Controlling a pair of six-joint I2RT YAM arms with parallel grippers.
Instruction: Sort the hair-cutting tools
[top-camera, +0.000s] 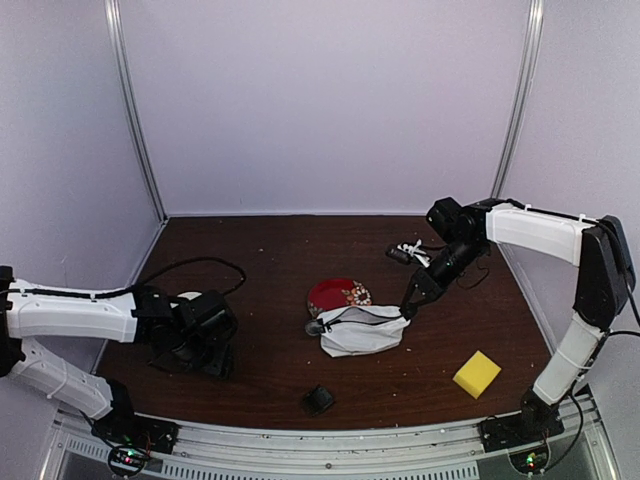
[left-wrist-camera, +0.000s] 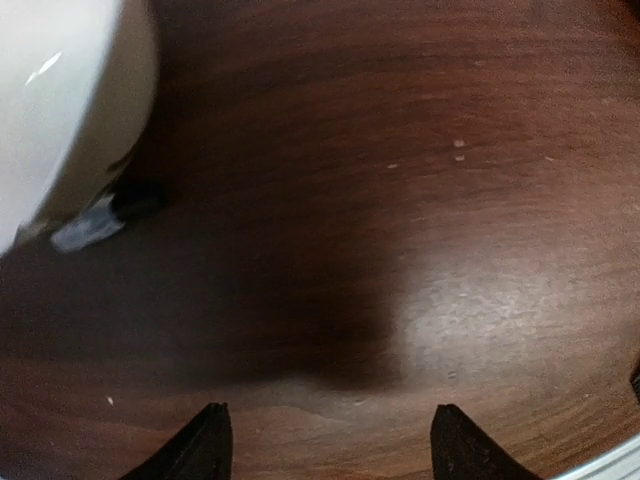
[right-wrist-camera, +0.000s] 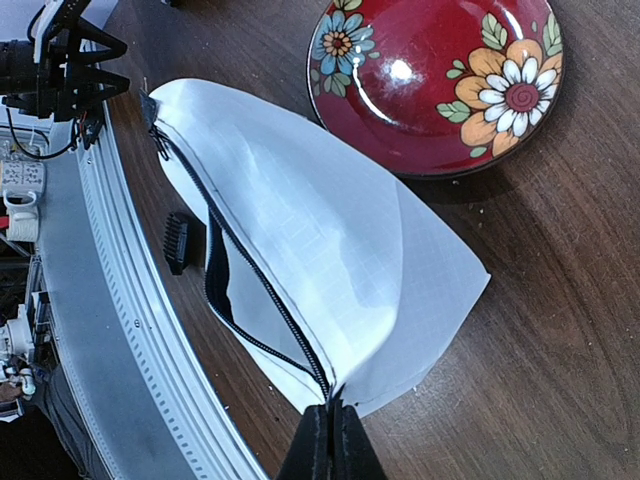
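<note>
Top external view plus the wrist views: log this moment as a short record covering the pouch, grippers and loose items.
white pouch: on the table beside the red plate, zipper open
right gripper: shut on the white pouch's corner
left gripper: open, empty, low over bare table near the white bowl
attachment block: on the table near the front edge, outside the pouch
yellow sponge: front right, untouched

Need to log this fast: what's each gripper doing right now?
Left gripper: open, holding nothing.
Right gripper: closed on the corner of the white pouch.
</note>
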